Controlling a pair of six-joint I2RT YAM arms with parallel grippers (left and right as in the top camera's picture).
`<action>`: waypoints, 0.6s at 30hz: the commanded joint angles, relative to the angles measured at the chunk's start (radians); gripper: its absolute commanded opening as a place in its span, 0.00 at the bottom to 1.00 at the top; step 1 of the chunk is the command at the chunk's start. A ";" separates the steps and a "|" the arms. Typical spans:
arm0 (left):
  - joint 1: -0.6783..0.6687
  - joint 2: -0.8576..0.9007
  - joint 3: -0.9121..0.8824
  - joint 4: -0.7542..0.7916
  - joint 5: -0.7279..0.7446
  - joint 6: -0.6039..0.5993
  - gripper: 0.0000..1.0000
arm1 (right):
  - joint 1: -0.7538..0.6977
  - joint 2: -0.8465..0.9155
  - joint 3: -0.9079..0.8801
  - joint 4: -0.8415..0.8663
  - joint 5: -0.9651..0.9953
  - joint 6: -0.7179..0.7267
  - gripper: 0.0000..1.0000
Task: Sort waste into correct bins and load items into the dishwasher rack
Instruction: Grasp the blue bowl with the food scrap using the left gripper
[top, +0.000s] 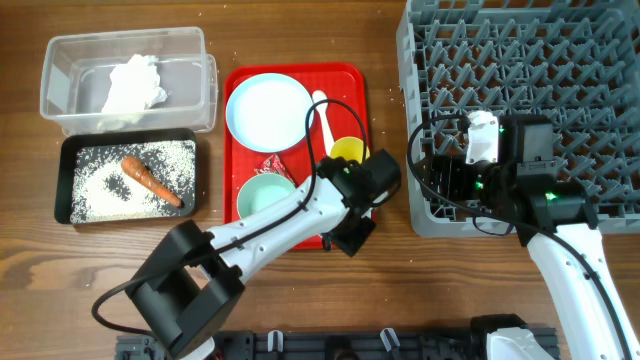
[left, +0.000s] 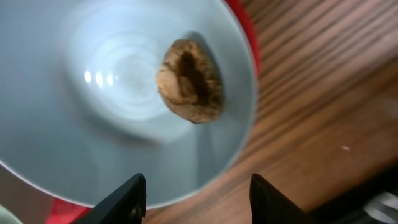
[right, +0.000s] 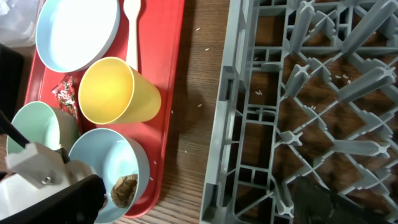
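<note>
The left claw is held with fingers apart just above a blue-green bowl containing a small brown food lump, set on the red tray at the middle of the tabletop. The right claw is poised over the dishwasher rack's near left corner, toward the right edge, and it is open. By the left edge, a carrot and rice are held in the black tray, a napkin in the clear tub.

Brown wooden table, grain running side to side, faint plank seams, soft even light
</note>
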 joint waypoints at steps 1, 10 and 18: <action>-0.001 0.004 -0.063 0.035 -0.113 -0.012 0.48 | -0.005 0.006 0.021 0.003 0.022 0.013 0.99; -0.002 0.004 -0.157 0.169 -0.117 -0.010 0.20 | -0.011 0.011 0.021 0.006 0.025 0.011 1.00; -0.002 0.002 -0.106 0.150 -0.096 -0.014 0.04 | -0.011 0.019 0.021 0.011 0.024 0.013 1.00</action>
